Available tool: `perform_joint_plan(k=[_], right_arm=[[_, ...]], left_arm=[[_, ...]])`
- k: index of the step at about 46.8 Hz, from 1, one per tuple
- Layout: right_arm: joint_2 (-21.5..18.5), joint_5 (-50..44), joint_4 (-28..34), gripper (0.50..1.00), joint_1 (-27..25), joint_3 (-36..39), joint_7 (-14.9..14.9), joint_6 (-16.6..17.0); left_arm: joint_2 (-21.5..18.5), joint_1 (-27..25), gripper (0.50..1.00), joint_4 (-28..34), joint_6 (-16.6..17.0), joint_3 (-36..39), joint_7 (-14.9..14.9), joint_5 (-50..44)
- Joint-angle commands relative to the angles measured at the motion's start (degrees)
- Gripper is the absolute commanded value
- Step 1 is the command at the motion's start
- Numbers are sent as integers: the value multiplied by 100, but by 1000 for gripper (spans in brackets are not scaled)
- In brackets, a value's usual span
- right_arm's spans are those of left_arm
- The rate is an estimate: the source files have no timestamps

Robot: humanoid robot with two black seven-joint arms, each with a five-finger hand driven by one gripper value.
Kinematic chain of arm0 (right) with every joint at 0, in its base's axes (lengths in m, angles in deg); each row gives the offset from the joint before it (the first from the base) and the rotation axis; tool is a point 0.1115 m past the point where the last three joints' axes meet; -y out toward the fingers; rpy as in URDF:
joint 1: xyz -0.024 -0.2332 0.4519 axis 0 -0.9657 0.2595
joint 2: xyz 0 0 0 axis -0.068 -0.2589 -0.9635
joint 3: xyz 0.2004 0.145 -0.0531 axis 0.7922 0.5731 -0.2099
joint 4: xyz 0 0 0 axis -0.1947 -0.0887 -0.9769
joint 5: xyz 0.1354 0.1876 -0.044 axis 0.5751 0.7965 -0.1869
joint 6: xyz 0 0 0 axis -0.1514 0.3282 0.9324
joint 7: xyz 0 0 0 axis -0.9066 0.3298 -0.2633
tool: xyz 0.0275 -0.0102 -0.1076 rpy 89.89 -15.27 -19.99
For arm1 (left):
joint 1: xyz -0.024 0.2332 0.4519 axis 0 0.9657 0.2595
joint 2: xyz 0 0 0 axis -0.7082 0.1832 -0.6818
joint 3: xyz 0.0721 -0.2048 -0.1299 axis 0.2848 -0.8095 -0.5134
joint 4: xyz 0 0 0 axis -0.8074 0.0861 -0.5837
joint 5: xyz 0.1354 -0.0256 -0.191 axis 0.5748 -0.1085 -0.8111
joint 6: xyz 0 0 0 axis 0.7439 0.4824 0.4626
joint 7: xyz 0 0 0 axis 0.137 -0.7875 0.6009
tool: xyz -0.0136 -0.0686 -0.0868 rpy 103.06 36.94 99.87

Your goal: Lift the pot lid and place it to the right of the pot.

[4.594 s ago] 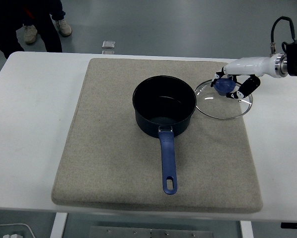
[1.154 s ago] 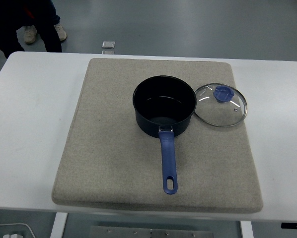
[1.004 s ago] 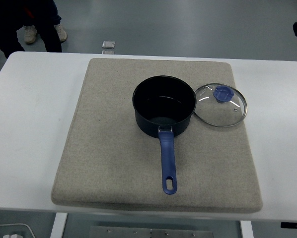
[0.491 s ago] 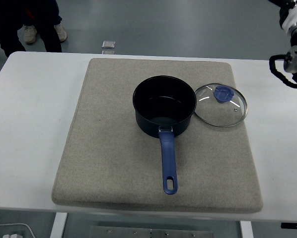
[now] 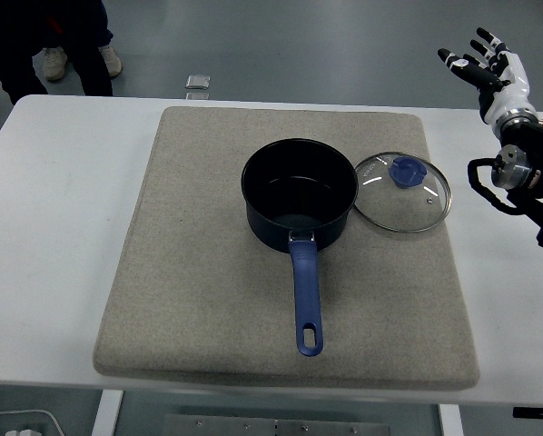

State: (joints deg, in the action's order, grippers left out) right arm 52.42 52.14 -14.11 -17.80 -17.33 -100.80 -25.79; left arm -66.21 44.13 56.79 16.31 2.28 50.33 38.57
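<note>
A dark blue pot (image 5: 300, 193) with a blue handle (image 5: 307, 300) pointing toward the near edge stands uncovered in the middle of a grey mat (image 5: 208, 272). Its glass lid (image 5: 403, 192), with a blue knob (image 5: 406, 171), lies flat on the mat just right of the pot, its left rim touching or nearly touching the pot wall. My right hand (image 5: 485, 68) is raised at the right edge, well above and right of the lid, fingers spread and holding nothing. The left arm is out of view.
The mat covers most of the white table (image 5: 44, 227). A person's legs and shoes (image 5: 58, 54) stand on the floor beyond the far left corner. A small pale object (image 5: 198, 83) lies on the floor past the far edge.
The right hand released the lid's knob and withdrew out of view to the right, then rose back into view at the right edge with fingers spread. The lid and pot stay put.
</note>
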Motion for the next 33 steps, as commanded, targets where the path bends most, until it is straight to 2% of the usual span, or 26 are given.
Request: perform_joint_plan(k=[1,20,28,33], right_arm=[[5,24,-1,915,95,3,-10,-18],[5,191,-1,917,122,29,69,-27],[67,1350,-1,917,166,29,157,25],[49,1342,-1,917,175,11,139,-19]], left_arm=[[0,-1,1000,0,0,0,2,0],[0,-1,1000,0,0,0,2,0],[0,-1,1000,0,0,0,-6,0],[0,-1,1000,0,0,0,2,0]])
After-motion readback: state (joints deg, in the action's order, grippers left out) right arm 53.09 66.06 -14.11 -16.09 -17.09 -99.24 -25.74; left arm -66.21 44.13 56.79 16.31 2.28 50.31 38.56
